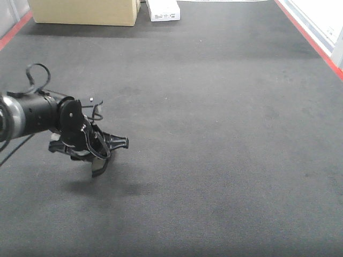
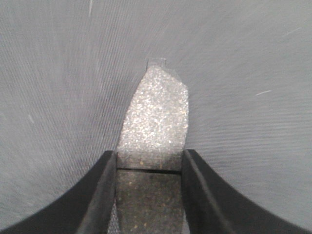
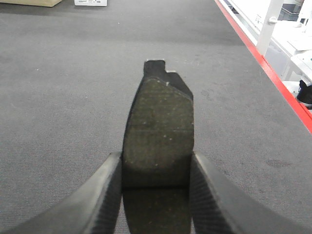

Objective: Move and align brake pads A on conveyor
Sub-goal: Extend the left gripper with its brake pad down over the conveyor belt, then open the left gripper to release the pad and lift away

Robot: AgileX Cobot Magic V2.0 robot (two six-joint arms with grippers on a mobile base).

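Hanging low over the conveyor [image 1: 214,134], well short of the cardboard box [image 1: 83,12] at the far end, the left gripper [image 1: 96,155] is seen closed on one brake pad [image 2: 156,112]. The pad is clamped by its long edges between the two black fingers, and its tabbed end juts out ahead of them. A shadow is cast on the belt below the gripper, so the pad is judged to be held clear of the surface, though the gap cannot be confirmed from the wrist view.

A second brake pad [image 3: 158,112] is gripped in the same manner by the right gripper [image 3: 156,158], whose jaws are narrowed to the pad's width. Its tabbed end is pointed up the belt towards the box end. The right arm is not caught in the front view. From its own camera it is placed far from the box and across the belt from it, on the side of the red frame edge [image 3: 273,73].

No pad is seen lying on the belt anywhere between the grippers and the box. The task is therefore judged to be at an early stage: two pads are lifted, but none is set down or lined up in view. Any further pads are not shown.
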